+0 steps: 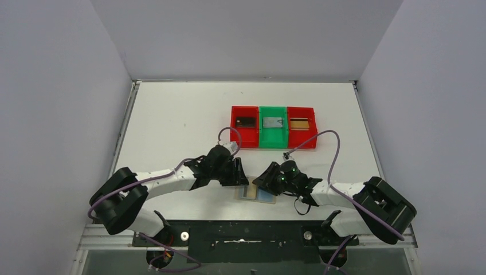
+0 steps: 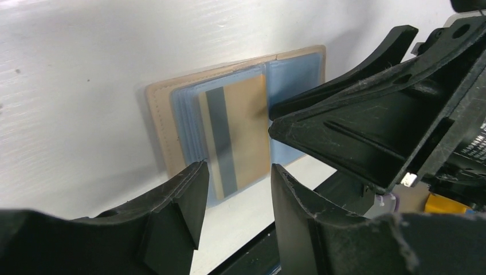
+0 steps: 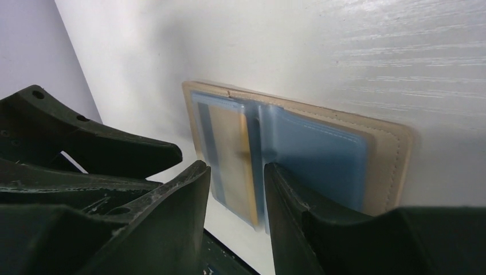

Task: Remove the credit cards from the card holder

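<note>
the card holder (image 1: 256, 193) lies open on the surface (image 1: 172, 126) near the front edge, with a tan credit card (image 2: 246, 132) in its sleeve. left hand (image 2: 238, 169) half spread, holding nothing. right hand (image 3: 235, 169) half spread over the card; if it pinches, i cannot tell.

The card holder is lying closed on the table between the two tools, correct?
Not closed: the card holder lies open, blue inner panels up, a gold striped card showing; the left wrist view shows it. It does lie on the table between the left tool and right tool.
</note>
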Robot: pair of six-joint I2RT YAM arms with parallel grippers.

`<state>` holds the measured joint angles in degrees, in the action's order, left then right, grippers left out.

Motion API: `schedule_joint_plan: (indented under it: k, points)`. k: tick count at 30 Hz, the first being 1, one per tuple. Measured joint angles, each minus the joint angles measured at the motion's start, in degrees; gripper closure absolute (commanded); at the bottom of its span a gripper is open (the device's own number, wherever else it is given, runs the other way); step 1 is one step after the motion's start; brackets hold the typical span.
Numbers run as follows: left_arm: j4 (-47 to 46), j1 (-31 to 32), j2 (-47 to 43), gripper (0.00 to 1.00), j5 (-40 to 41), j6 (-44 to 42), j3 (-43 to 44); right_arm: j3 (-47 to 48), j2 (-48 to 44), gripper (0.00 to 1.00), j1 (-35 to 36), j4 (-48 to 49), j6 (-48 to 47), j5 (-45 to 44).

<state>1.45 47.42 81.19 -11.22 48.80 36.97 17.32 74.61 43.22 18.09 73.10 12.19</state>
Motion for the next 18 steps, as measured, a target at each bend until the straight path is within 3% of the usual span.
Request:
schedule_joint_plan:
  k: [7, 18]
  points:
    - [0.13, 1.68, 4.61, 0.7, 0.09, -0.39, 1.22, -0.46, 1.16, 0.63, 0.0, 2.12, 0.74, 0.83]
    - [0.7, 2.64, 5.55, 0.79, 1.77, -0.57, 1.31, -0.96, 2.56, 0.73, -0.39, 3.76, 1.18, 2.45]
